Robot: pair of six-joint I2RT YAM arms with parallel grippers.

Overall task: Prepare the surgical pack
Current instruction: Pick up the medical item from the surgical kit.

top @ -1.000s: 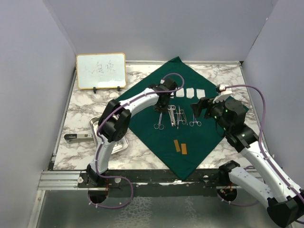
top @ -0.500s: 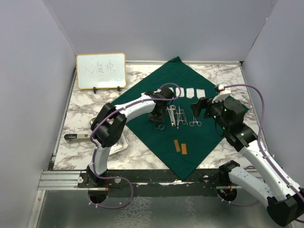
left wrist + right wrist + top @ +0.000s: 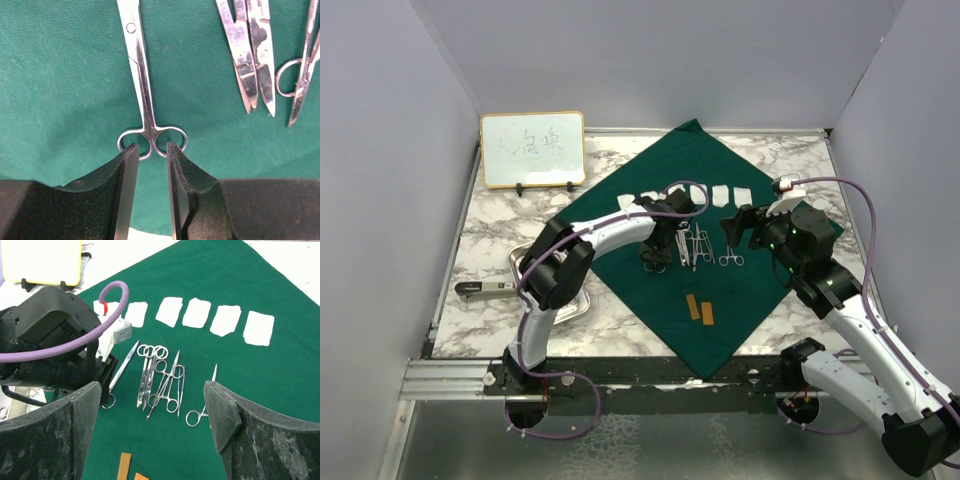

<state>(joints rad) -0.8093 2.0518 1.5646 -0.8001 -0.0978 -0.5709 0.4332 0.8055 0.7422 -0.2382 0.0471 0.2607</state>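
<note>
The left gripper [image 3: 151, 149] is low over the green drape [image 3: 60, 75], its fingers parted by a narrow gap with nothing between them. The ring handles of a pair of scissors [image 3: 144, 85] lie just ahead of the fingertips, blades pointing away. Further ahead and to its right, more silver instruments [image 3: 250, 55] lie side by side on the cloth. The right gripper [image 3: 151, 384] hangs higher above the drape, jaws spread wide and empty; below and ahead of it is that row of instruments, with one clamp [image 3: 201, 402] lying apart on its right side. Beyond them a line of white gauze squares [image 3: 196, 313] runs across the fabric (the left-end one is partly hidden by the left arm). The steel tray [image 3: 517, 262] sits off the drape on the marble table [image 3: 495, 225], well to the left gripper's left, beside that arm's elbow — two small tan strips [image 3: 698, 308] lie on the cloth nearer the arm bases
</note>
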